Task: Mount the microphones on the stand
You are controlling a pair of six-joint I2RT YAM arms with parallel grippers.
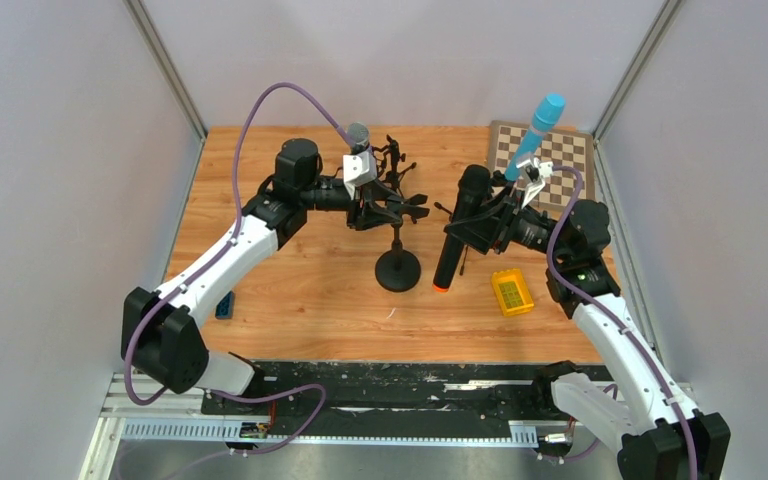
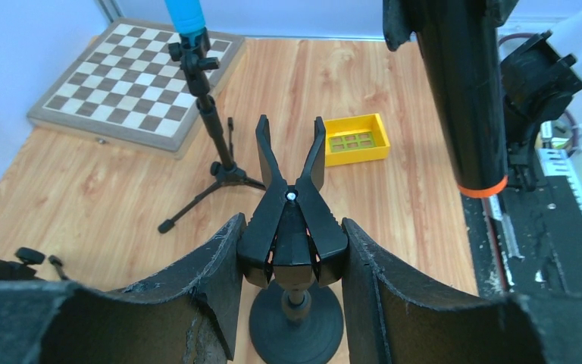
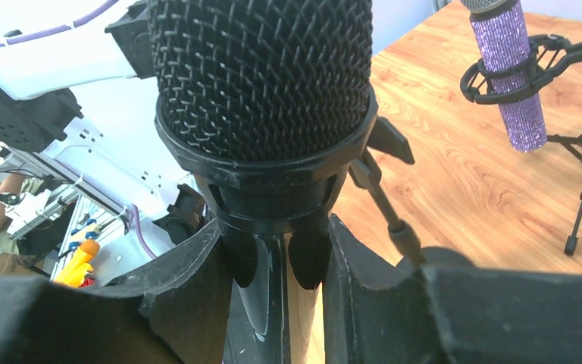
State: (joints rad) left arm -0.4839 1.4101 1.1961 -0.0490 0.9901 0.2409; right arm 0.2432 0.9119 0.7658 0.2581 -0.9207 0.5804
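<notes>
Black microphone (image 1: 452,255) hangs just right of the round-base stand (image 1: 397,270), orange end low. It looks rigid, smooth, a bit slick and head-heavy, so grip the body right under the mesh head. Right claw (image 3: 276,273) is clamped exactly there. Left claw (image 2: 292,250) squeezes the stand's spring clip (image 2: 292,163), spreading its prongs. Purple microphone (image 3: 517,76) and light-blue microphone (image 1: 535,130) sit mounted behind that stand.

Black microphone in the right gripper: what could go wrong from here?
The left gripper pinches the clip open; a slip could snap it shut before the black microphone arrives. The right gripper holds it just below the head, so pushing in could tilt it or tip the round-base stand.
</notes>
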